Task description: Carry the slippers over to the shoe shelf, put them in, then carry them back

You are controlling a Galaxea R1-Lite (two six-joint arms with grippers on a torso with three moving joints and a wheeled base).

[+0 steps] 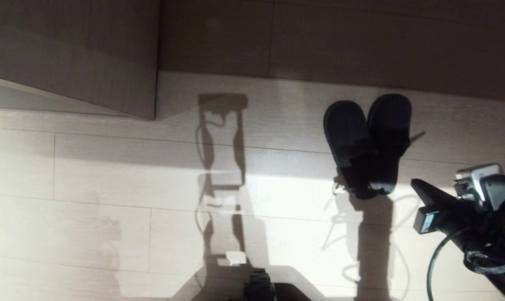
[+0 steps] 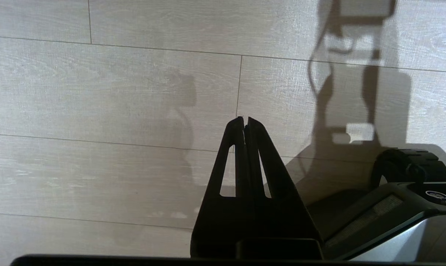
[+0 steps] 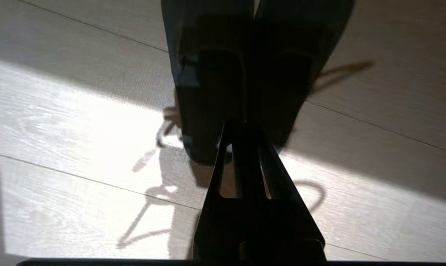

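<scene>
Fingers pressed together and holding nothing, the right gripper (image 1: 415,183) hovers low just behind the slippers (image 1: 367,142) — their heels (image 3: 208,147) nearest it, long axes running straight away toward the wall. Left gripper (image 2: 244,120), likewise closed, hangs well apart over bare floor (image 1: 110,175) — the farther arm.

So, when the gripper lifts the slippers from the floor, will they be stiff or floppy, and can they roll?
The slippers look like soft fabric, so they would probably sag or fold when pinched. They lie flat on the floor side by side, so rolling seems unlikely. Being thin and open-backed, they are probably light, and one could slip free from the other.
</scene>
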